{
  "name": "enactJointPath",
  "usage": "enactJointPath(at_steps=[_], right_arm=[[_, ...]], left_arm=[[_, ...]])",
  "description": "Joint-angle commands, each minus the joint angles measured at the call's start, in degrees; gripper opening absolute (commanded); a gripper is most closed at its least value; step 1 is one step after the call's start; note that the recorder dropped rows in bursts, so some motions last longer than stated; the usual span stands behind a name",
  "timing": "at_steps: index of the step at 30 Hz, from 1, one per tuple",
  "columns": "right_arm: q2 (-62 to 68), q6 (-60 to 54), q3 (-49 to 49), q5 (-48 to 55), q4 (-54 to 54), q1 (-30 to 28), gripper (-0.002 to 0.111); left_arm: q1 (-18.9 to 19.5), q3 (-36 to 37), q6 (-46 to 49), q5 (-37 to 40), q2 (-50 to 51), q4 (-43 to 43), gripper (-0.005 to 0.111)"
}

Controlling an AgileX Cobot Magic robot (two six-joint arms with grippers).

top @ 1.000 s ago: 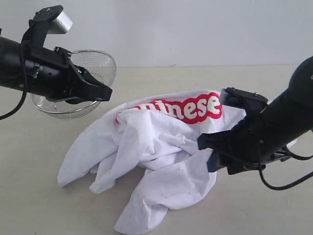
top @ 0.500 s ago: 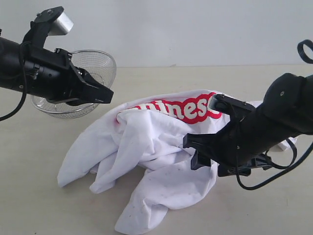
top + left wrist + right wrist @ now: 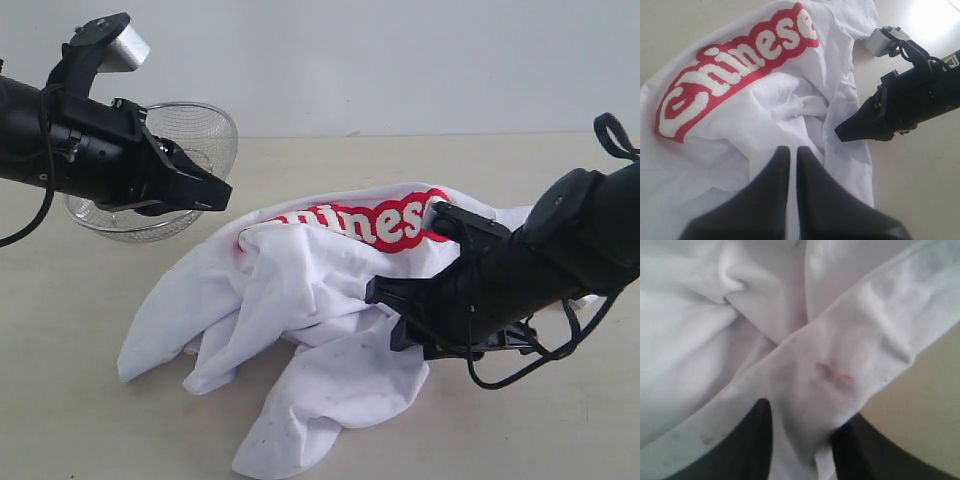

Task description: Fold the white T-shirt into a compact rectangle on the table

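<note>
The white T-shirt lies crumpled on the table, its red lettering facing up along the far side. My right gripper is pressed low into the shirt's right side. In the right wrist view its fingers stand apart with a thick fold of white cloth between them. My left gripper hangs shut and empty in the air, above and to the left of the shirt. In the left wrist view its tips point down at the shirt.
A round wire-mesh basket stands at the back left behind the left arm. Bare tabletop runs along the front and right of the shirt. Cables loop off the right arm.
The right arm has moved left and down into the shirt, and its fingers now straddle a fold. The cloth beside it has bunched slightly. The left arm has not moved.
</note>
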Motion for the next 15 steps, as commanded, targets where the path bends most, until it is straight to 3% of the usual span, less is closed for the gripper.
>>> enactJointPath(at_steps=[1, 8, 15], right_arm=[[0.0, -3.6, 0.4, 0.4, 0.4, 0.1, 0.000], [-4.2, -3.4, 0.4, 6.7, -5.0, -3.3, 0.000], [-10.0, 0.2, 0.4, 19.8, -21.4, -16.9, 0.000]], left_arm=[[0.1, 0.3, -0.4, -0.6, -0.4, -0.3, 0.004], [0.1, 0.3, -0.4, -0.4, -0.5, -0.3, 0.004], [0.1, 0.3, -0.4, 0.0, -0.6, -0.1, 0.004]])
